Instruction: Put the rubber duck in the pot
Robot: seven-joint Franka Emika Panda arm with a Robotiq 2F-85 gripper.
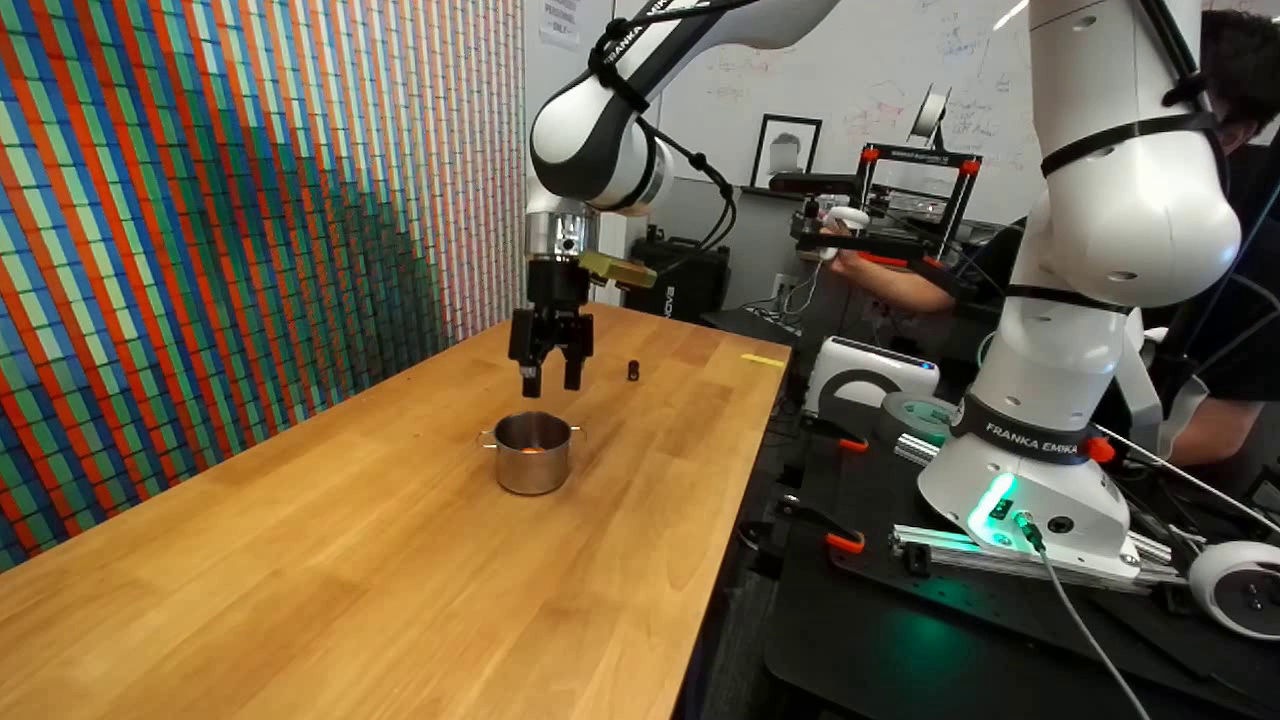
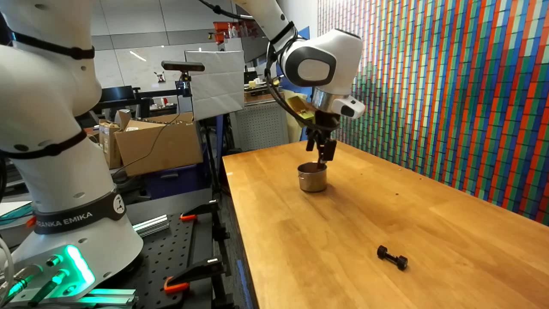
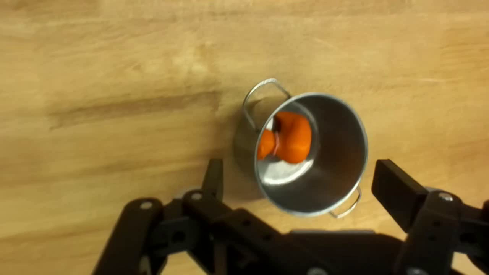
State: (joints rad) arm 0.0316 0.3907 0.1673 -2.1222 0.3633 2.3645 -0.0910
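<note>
The pot (image 1: pixel 533 476) is a small shiny metal pot with two wire handles, standing upright on the wooden table; it also shows in an exterior view (image 2: pixel 312 183) and the wrist view (image 3: pixel 338 160). The rubber duck (image 3: pixel 296 139), orange with a dark patch, lies inside on the pot's bottom. A bit of it shows in an exterior view (image 1: pixel 530 450); its left part is cut off by the rim in the wrist view. My gripper (image 1: pixel 552 384) is open and empty above the pot, pointing down. In the wrist view its fingers (image 3: pixel 300 168) stand apart on either side of the pot.
A small black dumbbell-shaped object (image 2: pixel 392 258) lies on the table (image 2: pixel 300 249), and shows in an exterior view (image 1: pixel 633 370) too. A colourful tiled wall (image 1: pixel 250 200) runs along one long table edge. The robot's base (image 1: pixel 1030 490) stands beside the opposite edge.
</note>
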